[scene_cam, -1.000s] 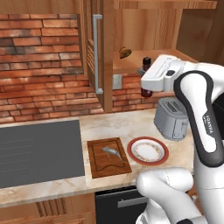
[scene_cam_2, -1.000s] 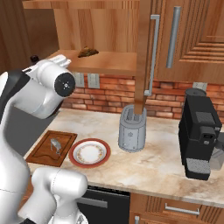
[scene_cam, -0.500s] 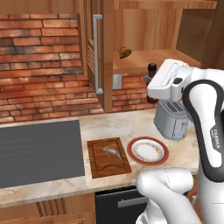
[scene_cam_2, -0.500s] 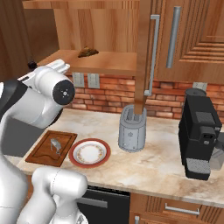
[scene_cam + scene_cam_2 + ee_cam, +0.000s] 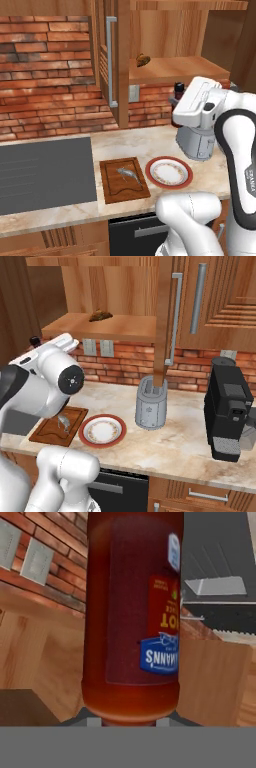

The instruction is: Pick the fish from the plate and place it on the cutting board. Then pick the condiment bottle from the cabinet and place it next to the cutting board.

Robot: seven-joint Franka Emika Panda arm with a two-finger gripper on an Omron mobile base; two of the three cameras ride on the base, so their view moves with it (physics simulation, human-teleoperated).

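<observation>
Bottle (image 5: pixel 132 617), dark red-brown with a red and blue label, seen close up in the hand view, clamped near its neck between the nearly closed gripper (image 5: pixel 131 721); in the left base view its black cap (image 5: pixel 179 88) shows just behind the white hand, in the air below the front edge of the shelf (image 5: pixel 175 70) and above the toaster (image 5: pixel 197 142). In the right base view the cap (image 5: pixel 34 341) shows at the hand's far left, below the shelf's left end. The cabinet (image 5: pixel 165 30) stands open, its door (image 5: pixel 107 60) swung out edge-on with the silver bar handle (image 5: pixel 111 62) facing left; a small brown lump (image 5: pixel 142 60) lies on the shelf near its left edge. Fish (image 5: pixel 129 174) lying on the board (image 5: pixel 124 179), toward its right half, within the groove. Plate (image 5: pixel 169 172) just right of the board, apart from it, bare. The board's left edge lies just beside the grey stovetop (image 5: pixel 45 172). Bare counter (image 5: pixel 135 142) lies open behind the board and plate, up to the brick wall; the coffee machine (image 5: pixel 230 406) stands well to the right of the toaster, with bare counter between them.
</observation>
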